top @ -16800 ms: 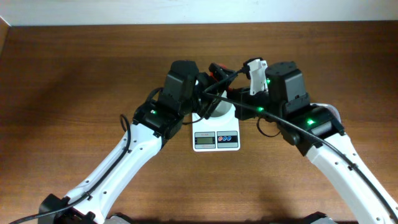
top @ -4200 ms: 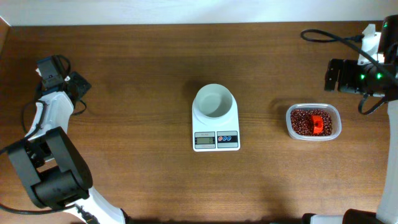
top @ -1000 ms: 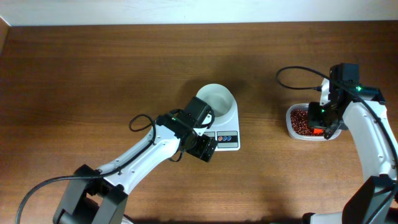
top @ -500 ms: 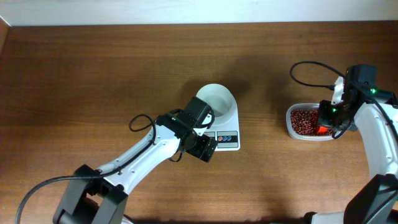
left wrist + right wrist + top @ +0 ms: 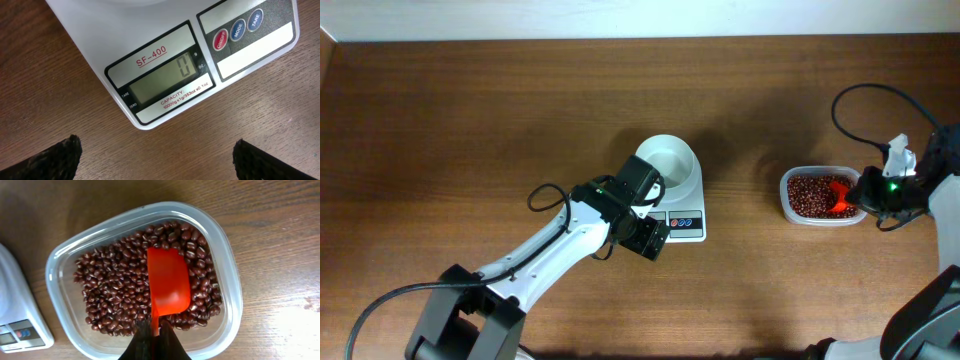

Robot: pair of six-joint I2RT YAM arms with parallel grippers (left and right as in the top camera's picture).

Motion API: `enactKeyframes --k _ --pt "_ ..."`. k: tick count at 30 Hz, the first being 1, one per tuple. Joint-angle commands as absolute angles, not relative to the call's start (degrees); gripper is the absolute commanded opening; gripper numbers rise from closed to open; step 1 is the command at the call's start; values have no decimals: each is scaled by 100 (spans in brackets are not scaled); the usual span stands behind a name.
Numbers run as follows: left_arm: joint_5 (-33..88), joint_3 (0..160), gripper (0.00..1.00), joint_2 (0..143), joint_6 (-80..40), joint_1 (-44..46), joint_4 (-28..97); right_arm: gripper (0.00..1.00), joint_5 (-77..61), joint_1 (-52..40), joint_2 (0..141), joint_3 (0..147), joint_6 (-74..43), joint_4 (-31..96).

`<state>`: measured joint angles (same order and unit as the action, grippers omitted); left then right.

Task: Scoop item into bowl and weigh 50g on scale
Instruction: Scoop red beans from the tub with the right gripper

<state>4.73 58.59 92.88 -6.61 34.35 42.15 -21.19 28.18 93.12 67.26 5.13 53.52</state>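
Right gripper (image 5: 154,335) is clamped on the thin handle of a red scoop, its 2 fingers pressed together around it at the container's near rim, while the left gripper (image 5: 160,162) hangs low over the table with its 2 dark fingertips (image 5: 55,160) spread wide apart and nothing between them, just in front of the scale's front edge. Brown wooden table (image 5: 470,120) carries everything. At its middle lies the white scale (image 5: 670,205), whose display (image 5: 167,80) reads 0, with 3 round buttons (image 5: 237,31) to one side of the display, 1 red and 2 blue. Well apart from it, toward the right arm, sits a clear rounded-rectangular container (image 5: 55,280). The round white bowl (image 5: 667,160) stands on the scale's rear part, its inside plain white. The scoop (image 5: 167,287) is tipped over with its edge dug into the beans inside the container, its cup showing bare red. All the beans (image 5: 115,290) in view, small and dark red-brown, are in the container around and under the scoop.
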Motion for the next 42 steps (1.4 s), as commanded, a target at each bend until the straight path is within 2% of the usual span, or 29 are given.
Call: enactKeyframes --k 1,19,26,34,39,42 --pt "556 5822 99 9170 -589 3463 4202 4 -2512 2912 9491 6608 777 5354" --pt "558 5822 99 9170 -591 3463 4202 4 -3179 2947 9725 6600 1031 5395" --pt "556 5822 99 9170 -589 3463 4202 4 -3994 3629 9725 6600 1186 5430" --pt "558 5822 99 9170 -591 3461 4202 4 -4160 3872 9725 6600 1201 5448" --pt "558 5822 99 9170 -591 3461 4202 4 -3723 3861 9725 6584 1177 5520" --pt "556 5822 99 9170 -589 3461 4202 4 -2755 3293 9725 6567 873 5430"
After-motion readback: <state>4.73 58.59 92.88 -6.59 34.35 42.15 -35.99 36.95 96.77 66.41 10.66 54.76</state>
